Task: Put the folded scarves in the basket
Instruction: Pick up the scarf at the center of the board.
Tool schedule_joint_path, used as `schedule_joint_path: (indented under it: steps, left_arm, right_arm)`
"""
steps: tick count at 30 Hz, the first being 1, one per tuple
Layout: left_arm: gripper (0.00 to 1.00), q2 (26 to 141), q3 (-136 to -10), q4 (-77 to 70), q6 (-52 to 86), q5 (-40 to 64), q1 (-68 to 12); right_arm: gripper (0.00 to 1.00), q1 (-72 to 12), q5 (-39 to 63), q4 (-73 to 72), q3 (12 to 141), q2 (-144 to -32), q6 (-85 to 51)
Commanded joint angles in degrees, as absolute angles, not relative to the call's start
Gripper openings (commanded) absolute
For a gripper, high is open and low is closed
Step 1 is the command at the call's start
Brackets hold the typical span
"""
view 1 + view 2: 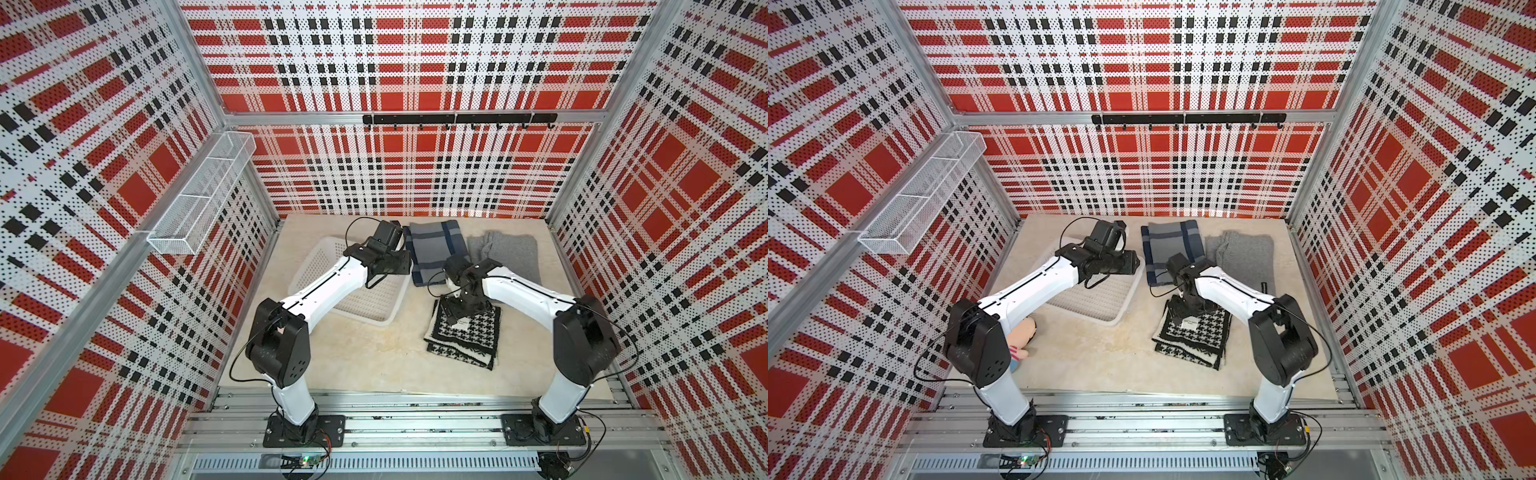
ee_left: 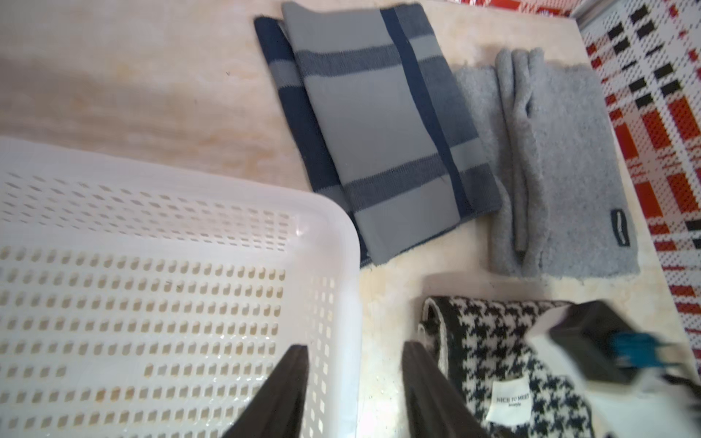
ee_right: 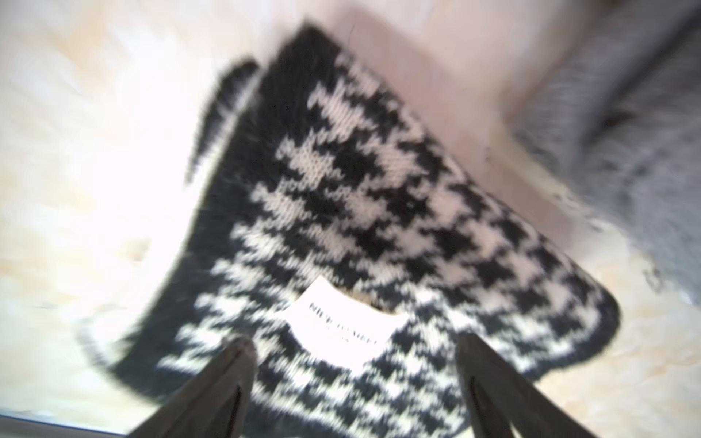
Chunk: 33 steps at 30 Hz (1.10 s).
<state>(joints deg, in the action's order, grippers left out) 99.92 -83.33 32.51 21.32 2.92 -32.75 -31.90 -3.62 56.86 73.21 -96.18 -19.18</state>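
Observation:
The white lattice basket [image 1: 312, 259] [image 1: 1116, 319] [image 2: 343, 242] sits empty at the left of the table. A folded black-and-white houndstooth scarf [image 1: 469, 343] [image 1: 1200, 343] [image 2: 489, 341] [image 3: 360, 189] with a white label lies to its right, toward the front. My right gripper [image 1: 454, 318] [image 1: 1187, 319] [image 3: 354, 343] hangs open just above that scarf, near the label, holding nothing. My left gripper [image 1: 400, 269] [image 1: 1126, 264] [image 2: 354, 345] is open over the basket's right rim, one finger above the floor, the other above the table.
A folded blue-grey plaid scarf [image 1: 436, 249] [image 2: 379, 125] and a fuzzy grey scarf [image 1: 513, 253] [image 2: 561, 170] lie at the back. A wire-mesh shelf [image 1: 199, 195] hangs on the left wall, a black hook rail [image 1: 457, 119] on the back wall. A plush toy [image 1: 1022, 336] lies by the left arm.

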Motion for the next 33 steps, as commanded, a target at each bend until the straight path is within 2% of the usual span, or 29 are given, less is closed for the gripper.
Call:
schedule_joint_path:
  steps: [1, 4, 7, 9, 15, 23, 33]
  left_arm:
    - [0.47, 96.7, -79.5, 30.9, 18.8, 8.7, -35.9]
    - [0.51, 96.5, -77.7, 30.6, 17.8, 10.7, -39.8]
    - [0.54, 96.9, -77.3, 30.9, 18.5, 11.7, -43.1]
    - [0.55, 97.3, -77.2, 31.8, 19.0, 11.2, -45.2]
    - [0.60, 100.4, -76.3, 33.7, 20.9, 10.1, -49.8]
    - [0.72, 109.4, -81.6, 37.2, 25.1, 2.1, -50.0]
    - [0.79, 114.4, -83.1, 34.5, 24.6, 13.3, -47.0]
  right_arm:
    - [0.92, -25.3, 1.4, 55.9, 67.0, -86.2, -28.9]
    - [0.93, -16.0, 7.9, 54.9, 59.9, -79.3, -34.7]
    - [0.93, -9.0, 14.1, 55.1, 56.5, -77.5, -35.6]
    - [0.93, -7.2, 15.0, 55.0, 55.9, -77.1, -35.7]
    - [0.92, -5.5, 14.4, 55.8, 55.0, -79.0, -34.0]
    - [0.93, -4.8, 14.8, 53.6, 51.9, -79.2, -32.4]
    - [0.92, -4.3, 16.7, 48.7, 48.4, -81.2, -32.2]
